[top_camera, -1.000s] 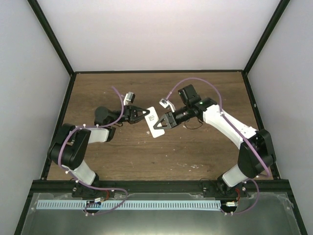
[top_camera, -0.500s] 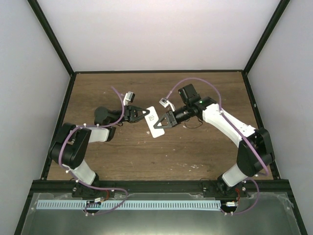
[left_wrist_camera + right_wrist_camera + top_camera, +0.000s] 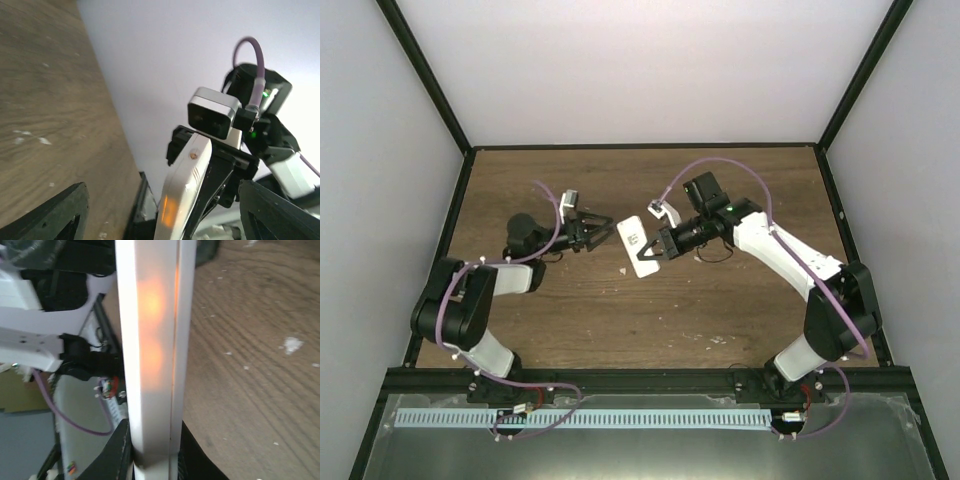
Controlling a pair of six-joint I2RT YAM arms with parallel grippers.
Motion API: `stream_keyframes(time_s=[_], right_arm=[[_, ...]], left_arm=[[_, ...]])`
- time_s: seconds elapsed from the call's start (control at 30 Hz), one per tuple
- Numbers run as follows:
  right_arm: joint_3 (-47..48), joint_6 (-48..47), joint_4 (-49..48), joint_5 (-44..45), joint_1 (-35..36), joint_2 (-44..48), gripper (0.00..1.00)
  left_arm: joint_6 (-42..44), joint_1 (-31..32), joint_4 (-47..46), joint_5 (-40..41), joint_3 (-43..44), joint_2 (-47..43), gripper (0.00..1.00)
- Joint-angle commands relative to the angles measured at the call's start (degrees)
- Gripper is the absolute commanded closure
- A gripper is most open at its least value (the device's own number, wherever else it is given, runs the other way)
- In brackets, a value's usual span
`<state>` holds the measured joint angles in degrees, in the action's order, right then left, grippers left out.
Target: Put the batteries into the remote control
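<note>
Top view, left pincer: jaws spread, empty, just short of the remote control.
Top view, right pincer: clamped on the remote control.
Left wrist view: remote control straight ahead between the wide-apart fingers, touching neither.
Right wrist view: remote control edge-on, pinched between the fingers.

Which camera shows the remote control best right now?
Top external: the whole remote control shows, its broad face toward the camera, pinched at one edge by the right gripper, the open left gripper apart from it. Left wrist shows only its thin side; right wrist is filled by a blurred close-up of one edge.
</note>
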<state>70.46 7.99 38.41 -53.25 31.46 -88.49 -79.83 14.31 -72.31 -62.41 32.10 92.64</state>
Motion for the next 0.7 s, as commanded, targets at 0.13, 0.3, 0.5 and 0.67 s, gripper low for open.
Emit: stream_keyframes(time_s=[0.13,0.3,0.5,0.67], right_arm=[[-0.34,6.09,9.3,44.54,-0.44,-4.11,0.99],[-0.1,13.97,13.8,64.86,-0.61,-5.49,0.99],[3.77,17.29,18.96,78.48,-0.61,-9.24,0.99],[3.95,17.5,22.95,87.45,-0.61,-15.17,0.99]], left_arm=[[36.83,-5.18,52.74,13.49,3.71,-14.26,0.17],[56.6,-5.37,81.4,26.47,14.39,-21.25,0.17],[58.48,-5.47,90.65,36.1,19.5,-23.31,0.17],[59.3,-5.43,92.99,38.6,20.23,-23.99,0.17]])
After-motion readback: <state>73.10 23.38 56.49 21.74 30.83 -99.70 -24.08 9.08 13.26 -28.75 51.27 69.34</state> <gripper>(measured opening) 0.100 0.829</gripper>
